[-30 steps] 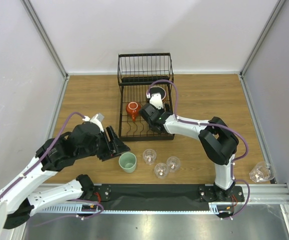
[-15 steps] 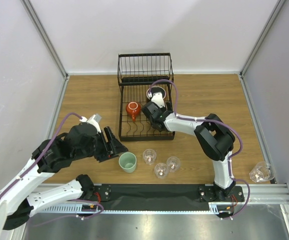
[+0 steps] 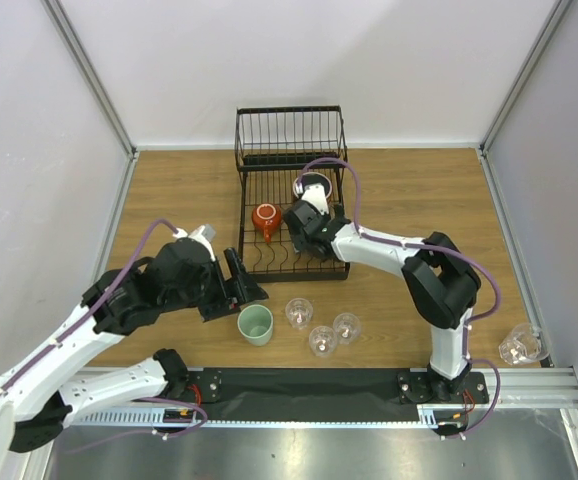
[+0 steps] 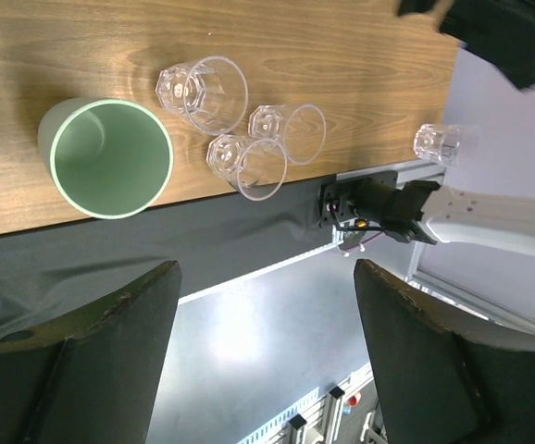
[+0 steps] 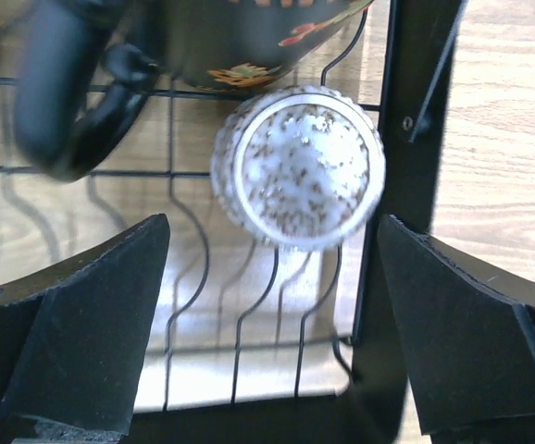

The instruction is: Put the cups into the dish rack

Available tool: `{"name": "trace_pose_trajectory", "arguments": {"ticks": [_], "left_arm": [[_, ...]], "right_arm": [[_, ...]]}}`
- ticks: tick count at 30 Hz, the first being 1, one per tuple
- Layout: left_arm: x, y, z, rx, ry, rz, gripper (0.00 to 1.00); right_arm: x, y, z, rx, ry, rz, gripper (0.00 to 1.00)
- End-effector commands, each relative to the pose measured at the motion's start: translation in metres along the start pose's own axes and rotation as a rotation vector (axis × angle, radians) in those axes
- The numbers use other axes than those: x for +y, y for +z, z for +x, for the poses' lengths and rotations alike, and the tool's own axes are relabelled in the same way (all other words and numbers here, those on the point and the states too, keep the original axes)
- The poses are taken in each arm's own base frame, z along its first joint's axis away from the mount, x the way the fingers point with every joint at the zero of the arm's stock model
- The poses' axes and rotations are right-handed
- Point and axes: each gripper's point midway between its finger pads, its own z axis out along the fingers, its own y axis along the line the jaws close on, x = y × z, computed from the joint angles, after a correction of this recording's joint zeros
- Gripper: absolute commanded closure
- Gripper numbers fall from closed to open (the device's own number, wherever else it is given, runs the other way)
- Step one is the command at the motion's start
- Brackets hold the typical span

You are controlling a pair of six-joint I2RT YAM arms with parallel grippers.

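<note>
The black wire dish rack (image 3: pixel 290 111) stands at the far middle of the table. In it are a red mug (image 3: pixel 266 218) and a black mug (image 3: pixel 315 185) with a pale rim. My right gripper (image 3: pixel 302 218) hovers over the rack, open. In the right wrist view a white speckled cup (image 5: pixel 297 166) rests on the rack wires (image 5: pixel 414 139), free, just beyond the right gripper (image 5: pixel 275 231), beside the black mug (image 5: pixel 82 92). My left gripper (image 3: pixel 241 288) is open and empty beside the mint-green cup (image 3: pixel 256 324). Three clear tumblers (image 3: pixel 299 313) (image 3: pixel 322 340) (image 3: pixel 346 327) stand near it.
A fourth clear tumbler (image 3: pixel 522 344) lies at the near right edge by the wall. The left wrist view shows the green cup (image 4: pixel 110 157), the tumbler cluster (image 4: pixel 246 166) and the right arm's base (image 4: pixel 379 205) past the table's near edge. White walls enclose the table.
Both grippers have opened wider. The right gripper barely moved. The left gripper moved a little right, closer to the green cup.
</note>
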Motion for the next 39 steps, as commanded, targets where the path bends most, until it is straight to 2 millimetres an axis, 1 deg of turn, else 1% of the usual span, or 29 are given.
{"name": "trace_pose_trajectory", "arguments": {"ticks": [1, 2, 3, 4, 5, 7, 8, 10, 12, 13, 14, 15, 16, 18, 19, 21, 22, 24, 25, 27, 28, 29, 30, 31, 33, 34, 35, 38, 39], "left_arm": [[-0.022, -0.007, -0.009, -0.027, 0.028, 0.078, 0.18], [-0.022, -0.006, -0.009, -0.027, 0.027, 0.078, 0.18], [-0.024, -0.006, -0.01, -0.029, 0.025, 0.084, 0.18], [-0.025, -0.004, -0.011, -0.034, 0.024, 0.092, 0.18], [-0.026, -0.004, -0.011, -0.036, 0.024, 0.098, 0.18], [-0.031, -0.001, -0.013, -0.043, 0.02, 0.118, 0.18], [-0.033, -0.001, -0.009, -0.023, 0.02, 0.134, 0.18], [-0.036, 0.002, -0.009, -0.025, 0.005, 0.153, 0.18], [-0.043, 0.002, -0.01, -0.026, -0.002, 0.191, 0.17], [-0.043, 0.005, -0.009, -0.023, 0.0, 0.195, 0.17], [-0.048, 0.005, -0.01, -0.028, -0.001, 0.213, 0.16], [-0.049, 0.006, -0.01, -0.023, 0.006, 0.22, 0.13], [-0.051, 0.009, -0.011, -0.024, 0.014, 0.222, 0.11], [-0.056, 0.011, -0.01, -0.006, 0.045, 0.237, 0.09], [-0.059, 0.013, -0.012, 0.0, 0.053, 0.235, 0.09], [-0.063, 0.015, -0.011, 0.022, 0.114, 0.242, 0.08], [-0.064, 0.016, -0.012, 0.024, 0.137, 0.24, 0.08], [-0.065, 0.025, -0.015, 0.033, 0.191, 0.219, 0.08], [-0.065, 0.026, -0.016, 0.056, 0.185, 0.212, 0.08], [-0.067, 0.034, -0.016, 0.092, 0.213, 0.22, 0.09], [-0.072, 0.032, -0.019, 0.102, 0.225, 0.243, 0.09], [-0.073, 0.031, -0.02, 0.106, 0.242, 0.251, 0.09], [-0.071, 0.033, -0.024, 0.106, 0.283, 0.25, 0.09], [-0.071, 0.031, -0.033, 0.087, 0.291, 0.25, 0.08], [-0.069, 0.03, -0.037, 0.089, 0.34, 0.264, 0.08], [-0.067, 0.03, -0.044, 0.079, 0.329, 0.263, 0.07], [-0.068, 0.03, -0.041, 0.108, 0.324, 0.288, 0.07], [-0.066, 0.023, -0.045, 0.114, 0.344, 0.317, 0.08], [-0.058, 0.021, -0.045, 0.125, 0.372, 0.296, 0.08]], "right_arm": [[-0.004, -0.048, -0.053, -0.075, 0.085, -0.041, 0.0], [-0.006, -0.055, -0.057, -0.069, 0.091, -0.046, 0.0], [-0.004, -0.061, -0.057, -0.046, 0.095, -0.079, 0.0], [-0.01, -0.068, -0.052, -0.01, 0.094, -0.088, 0.01], [-0.014, -0.083, -0.057, -0.014, 0.116, -0.116, 0.02], [-0.017, -0.101, -0.048, 0.026, 0.148, -0.176, 0.04], [-0.027, -0.117, -0.049, 0.019, 0.18, -0.2, 0.04], [-0.035, -0.132, -0.037, 0.059, 0.206, -0.231, 0.05], [-0.055, -0.15, -0.033, 0.073, 0.284, -0.242, 0.07], [-0.066, -0.157, -0.025, 0.1, 0.298, -0.229, 0.06], [-0.08, -0.158, -0.023, 0.116, 0.345, -0.21, 0.07], [-0.091, -0.17, -0.019, 0.118, 0.373, -0.233, 0.07], [-0.102, -0.174, -0.009, 0.144, 0.389, -0.219, 0.06], [-0.122, -0.181, -0.004, 0.153, 0.469, -0.225, 0.06], [-0.135, -0.19, 0.005, 0.155, 0.509, -0.228, 0.06], [-0.159, -0.197, 0.011, 0.165, 0.613, -0.209, 0.06], [-0.17, -0.207, 0.017, 0.161, 0.639, -0.208, 0.06], [-0.185, -0.213, 0.021, 0.167, 0.685, -0.194, 0.06], [-0.203, -0.215, 0.025, 0.18, 0.724, -0.14, 0.06], [-0.222, -0.215, 0.035, 0.216, 0.736, -0.056, 0.06], [-0.241, -0.217, 0.052, 0.275, 0.757, 0.04, 0.06], [-0.252, -0.215, 0.06, 0.317, 0.756, 0.104, 0.05], [-0.27, -0.216, 0.067, 0.334, 0.761, 0.194, 0.05], [-0.289, -0.222, 0.081, 0.378, 0.788, 0.289, 0.04], [-0.322, -0.23, 0.093, 0.37, 0.823, 0.433, 0.04], [-0.331, -0.23, 0.092, 0.341, 0.85, 0.456, 0.05], [-0.346, -0.234, 0.098, 0.335, 0.908, 0.511, 0.05], [-0.357, -0.234, 0.11, 0.366, 0.959, 0.581, 0.06], [-0.364, -0.233, 0.118, 0.387, 0.965, 0.632, 0.06]]}}
